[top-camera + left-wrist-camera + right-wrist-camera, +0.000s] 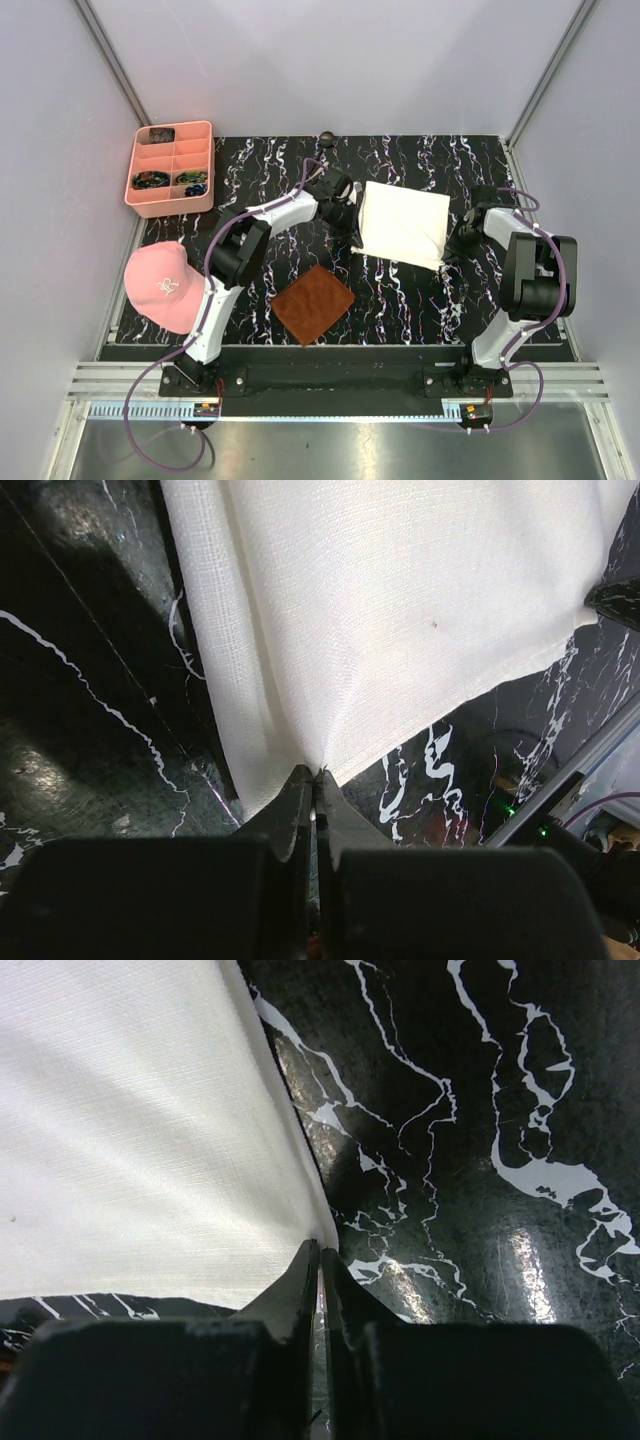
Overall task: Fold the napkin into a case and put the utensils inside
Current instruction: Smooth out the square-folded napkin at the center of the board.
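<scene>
The napkin (403,222) lay cream-white and smooth, stretched taut over the dark marbled desk (400,300). The left hand (315,772) pinched one corner tight, the right hand (320,1245) another.

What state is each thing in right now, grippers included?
napkin: spread out, pinched at two corners.
left gripper: shut on one napkin corner.
right gripper: shut on another napkin corner.
brown mat: lying flat, apart from the napkin.
pink tray: upright, small items in some compartments.
pink cap: resting at the table's left edge.
</scene>
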{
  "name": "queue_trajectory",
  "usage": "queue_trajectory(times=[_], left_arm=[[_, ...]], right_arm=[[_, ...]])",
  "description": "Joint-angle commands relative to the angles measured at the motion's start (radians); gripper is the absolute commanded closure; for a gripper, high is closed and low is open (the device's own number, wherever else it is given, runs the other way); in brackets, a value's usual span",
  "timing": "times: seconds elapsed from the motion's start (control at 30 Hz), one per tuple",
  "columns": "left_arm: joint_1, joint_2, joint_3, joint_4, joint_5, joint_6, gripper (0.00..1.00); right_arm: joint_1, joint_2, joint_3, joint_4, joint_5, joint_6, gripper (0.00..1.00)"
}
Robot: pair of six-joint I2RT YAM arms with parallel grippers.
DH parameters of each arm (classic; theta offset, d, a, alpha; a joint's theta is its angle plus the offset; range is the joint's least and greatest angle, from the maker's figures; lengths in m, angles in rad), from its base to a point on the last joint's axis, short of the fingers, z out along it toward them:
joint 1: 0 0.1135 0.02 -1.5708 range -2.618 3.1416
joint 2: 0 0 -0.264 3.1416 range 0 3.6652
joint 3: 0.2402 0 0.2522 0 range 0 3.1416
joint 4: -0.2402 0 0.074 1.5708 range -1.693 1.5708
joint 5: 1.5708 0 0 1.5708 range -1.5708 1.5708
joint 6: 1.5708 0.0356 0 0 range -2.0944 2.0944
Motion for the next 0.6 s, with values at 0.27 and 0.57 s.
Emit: queue_trajectory(times=[0.27,0.57], left_arm=[[-0.013,-0.033,0.027,0.026,0.023,-0.031,1.00],[-0.013,-0.031,0.024,0.026,0.020,-0.025,1.00]], right_arm=[[-0.003,-0.095,-0.016,-0.047,-0.051,0.008,0.58],[-0.012,-0.033,-0.048,-0.004,-0.025,0.013,0.52]])
